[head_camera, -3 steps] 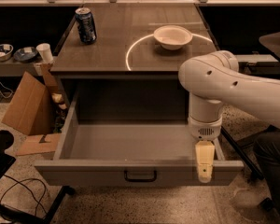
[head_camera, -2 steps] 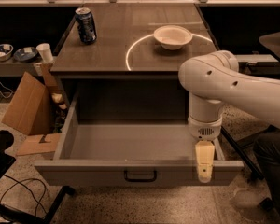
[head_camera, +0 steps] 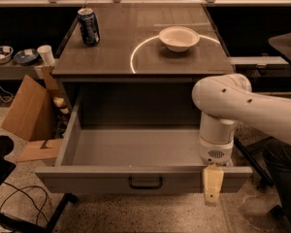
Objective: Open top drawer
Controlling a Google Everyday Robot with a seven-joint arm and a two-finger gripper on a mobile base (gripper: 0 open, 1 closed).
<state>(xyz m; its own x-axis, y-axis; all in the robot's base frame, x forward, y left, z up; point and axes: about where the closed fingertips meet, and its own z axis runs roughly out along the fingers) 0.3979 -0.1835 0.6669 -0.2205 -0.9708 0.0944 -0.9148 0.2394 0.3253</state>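
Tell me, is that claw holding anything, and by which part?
No, it is holding nothing. The claw hangs over the front panel of the top drawer, right of its black handle; it is not gripping that panel's rim.

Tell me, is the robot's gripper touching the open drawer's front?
Cannot tell. The camera view shows the gripper overlapping the front edge of the top drawer, right of its handle; neither contact nor a gap shows plainly.
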